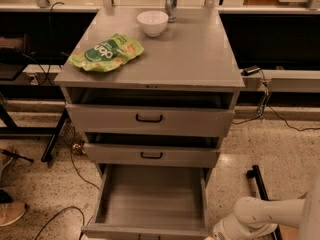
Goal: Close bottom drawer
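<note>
The bottom drawer (pixel 152 199) of the grey metal cabinet is pulled far out, and its plain grey inside is bare. Its front panel (pixel 145 231) lies along the bottom edge of the camera view; its handle is partly in view. My white arm (pixel 252 216) comes in at the bottom right, just right of the drawer's front right corner. Its wrist end (pixel 222 231) runs off the bottom edge, so my gripper is out of view below the frame.
The top drawer (pixel 150 118) and middle drawer (pixel 150 155) stand slightly open. On the cabinet top (pixel 200 59) lie a green chip bag (pixel 106 52), a white bowl (pixel 152 22) and a can (pixel 171 3). Cables and a shoe (pixel 11 213) are on the floor at left. A black bar (pixel 260 186) is at right.
</note>
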You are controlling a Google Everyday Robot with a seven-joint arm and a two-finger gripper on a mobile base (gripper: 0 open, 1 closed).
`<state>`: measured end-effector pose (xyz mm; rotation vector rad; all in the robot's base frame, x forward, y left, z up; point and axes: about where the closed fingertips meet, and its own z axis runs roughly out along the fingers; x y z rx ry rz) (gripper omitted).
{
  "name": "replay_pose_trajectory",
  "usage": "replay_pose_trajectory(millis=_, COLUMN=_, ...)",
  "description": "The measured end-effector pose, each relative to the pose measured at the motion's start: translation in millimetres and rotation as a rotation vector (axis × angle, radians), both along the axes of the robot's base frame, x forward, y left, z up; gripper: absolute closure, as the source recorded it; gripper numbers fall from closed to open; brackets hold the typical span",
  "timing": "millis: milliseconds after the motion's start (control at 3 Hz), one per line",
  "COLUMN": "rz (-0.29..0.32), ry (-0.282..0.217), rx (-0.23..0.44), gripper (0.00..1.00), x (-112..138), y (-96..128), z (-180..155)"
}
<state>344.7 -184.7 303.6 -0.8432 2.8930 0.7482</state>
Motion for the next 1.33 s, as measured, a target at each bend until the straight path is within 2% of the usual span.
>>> replay_pose_trajectory(millis=667, rz=0.004, ry=0.016, rx=0.008, gripper=0.66, x=-7, y=4, z=-5)
replay_pose_trajectory(millis=1000, rz=-0.008, ry=0.011, rx=-0.013, gripper=0.89, x=-7, y=7, z=-27)
replay_pose_trajectory(millis=1333, rz=-0.056, ry=0.002, rx=-0.053, gripper=1.00, x=-7, y=7, z=-82)
